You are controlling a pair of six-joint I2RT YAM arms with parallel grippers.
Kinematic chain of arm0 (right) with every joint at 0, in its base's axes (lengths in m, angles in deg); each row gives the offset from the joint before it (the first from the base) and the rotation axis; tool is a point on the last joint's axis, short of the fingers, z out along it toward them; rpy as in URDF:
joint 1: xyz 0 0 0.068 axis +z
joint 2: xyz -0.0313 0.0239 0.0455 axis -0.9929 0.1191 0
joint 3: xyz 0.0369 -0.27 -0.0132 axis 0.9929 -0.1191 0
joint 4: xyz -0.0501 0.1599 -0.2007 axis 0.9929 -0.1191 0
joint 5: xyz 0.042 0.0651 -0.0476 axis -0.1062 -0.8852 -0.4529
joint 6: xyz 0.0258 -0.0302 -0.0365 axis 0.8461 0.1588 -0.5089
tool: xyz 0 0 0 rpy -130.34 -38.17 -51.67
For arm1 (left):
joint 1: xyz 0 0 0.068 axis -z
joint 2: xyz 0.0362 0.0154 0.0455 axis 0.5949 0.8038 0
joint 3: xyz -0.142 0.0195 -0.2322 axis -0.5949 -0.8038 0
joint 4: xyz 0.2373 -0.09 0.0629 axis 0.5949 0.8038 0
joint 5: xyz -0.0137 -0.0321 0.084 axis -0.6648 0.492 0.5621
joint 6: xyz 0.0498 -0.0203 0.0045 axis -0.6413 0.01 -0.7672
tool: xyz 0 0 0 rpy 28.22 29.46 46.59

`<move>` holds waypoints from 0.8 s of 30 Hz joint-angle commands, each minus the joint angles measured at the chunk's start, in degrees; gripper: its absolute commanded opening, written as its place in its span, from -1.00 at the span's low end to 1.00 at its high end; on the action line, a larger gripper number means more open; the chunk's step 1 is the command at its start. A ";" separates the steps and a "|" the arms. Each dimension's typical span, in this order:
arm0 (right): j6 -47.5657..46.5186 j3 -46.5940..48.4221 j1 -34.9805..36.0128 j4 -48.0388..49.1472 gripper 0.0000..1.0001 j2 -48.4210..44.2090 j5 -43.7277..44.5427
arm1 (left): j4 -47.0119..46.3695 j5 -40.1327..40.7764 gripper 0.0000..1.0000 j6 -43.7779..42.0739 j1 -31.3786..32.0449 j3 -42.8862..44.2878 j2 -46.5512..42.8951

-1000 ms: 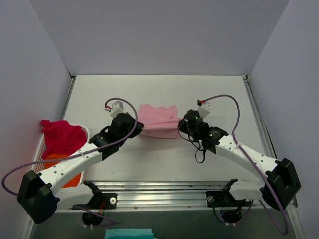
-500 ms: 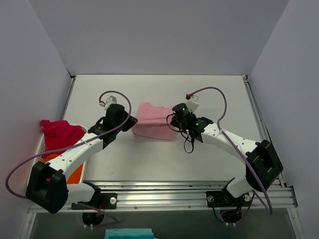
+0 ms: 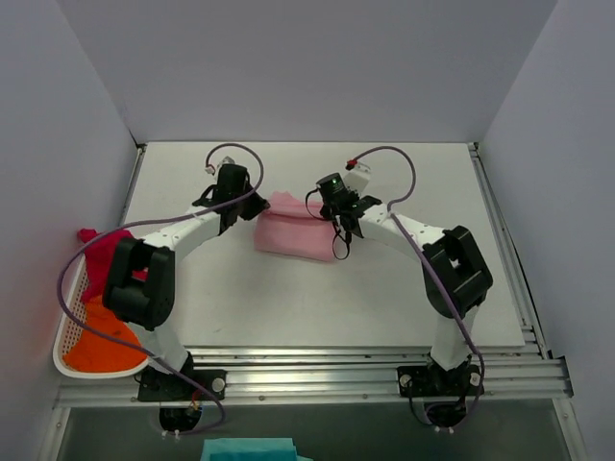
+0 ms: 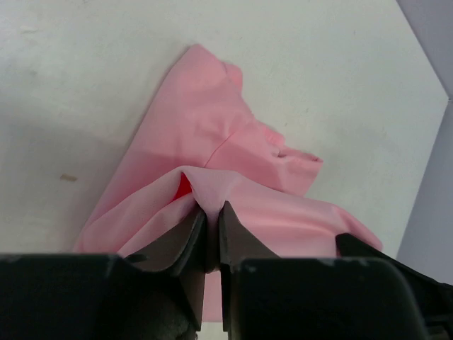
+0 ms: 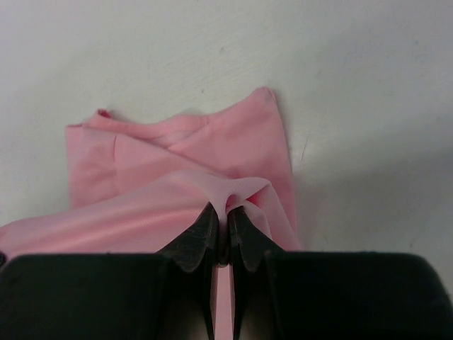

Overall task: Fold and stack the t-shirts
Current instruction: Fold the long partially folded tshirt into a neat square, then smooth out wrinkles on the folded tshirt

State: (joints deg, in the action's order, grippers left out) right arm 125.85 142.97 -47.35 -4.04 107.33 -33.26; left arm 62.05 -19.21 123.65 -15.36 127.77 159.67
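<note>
The light pink t-shirt (image 3: 288, 233) lies folded mid-table, its long axis running left to right from one pair of jaws to the other. The left gripper (image 4: 211, 214) is closed on a pinch of the shirt's left edge. The right gripper (image 5: 225, 214) is closed on a pinch of its right edge.

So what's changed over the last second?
The left gripper and right gripper stayed shut on the pink shirt. They carried its near edge toward the far side and a little leftward, folding it over itself. The magenta shirt and orange shirt at the left stayed put.
</note>
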 commanded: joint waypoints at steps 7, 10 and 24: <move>-2.25 36.83 -10.32 -13.87 1.00 27.26 1.61 | 2.81 -18.35 0.88 -6.59 -7.17 41.57 30.80; -2.70 43.79 -11.03 -15.99 1.00 28.07 2.50 | 11.01 -18.63 0.88 -8.88 -8.05 51.58 36.28; -0.86 1.64 -10.94 -0.18 1.00 -1.53 -3.03 | 1.44 -11.68 0.88 -10.99 -13.15 24.40 10.28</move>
State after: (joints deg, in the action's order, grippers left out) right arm 123.28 152.35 -58.23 -8.82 109.75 -33.79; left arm 67.01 -32.54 114.43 -28.12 157.19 175.80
